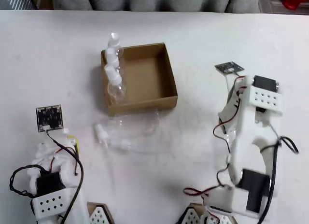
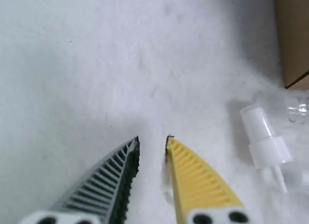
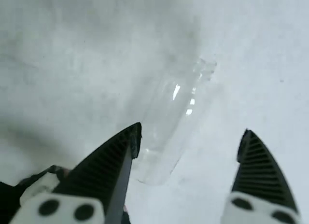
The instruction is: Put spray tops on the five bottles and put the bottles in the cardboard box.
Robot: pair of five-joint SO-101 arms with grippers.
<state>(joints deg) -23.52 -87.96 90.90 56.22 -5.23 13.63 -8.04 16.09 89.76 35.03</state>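
At far left, near the front edge of the white worktop (image 1: 43, 55): the left arm (image 1: 48, 185), folded low. Carries the left end effector (image 2: 152, 139), one grey ribbed finger and one yellow ribbed finger. Stands released, tips a narrow gap apart, grasps nothing, points at bare worktop.

Just to the right of it: a loose white plastic spray top (image 1: 101, 132) with a thin dip tube, flat on the worktop. Lies just beside the neck of a clear plastic bottle (image 1: 140, 132); cannot tell whether touching. Rests on its side, open-necked, just in front of the open brown cardboard box (image 1: 170, 74).

Inside the box, along its left wall: a cluster of clear bottles with white spray tops (image 1: 113, 64), crowded together; cannot tell the exact count.

Well to the right: the right arm (image 1: 241, 137), white with black motors and red wires. Bears the right end effector (image 3: 193, 129), two black ribbed fingers. Stands released, spread wide, grasps nothing. Faces the base of another lying clear plastic bottle, apart from both fingers.
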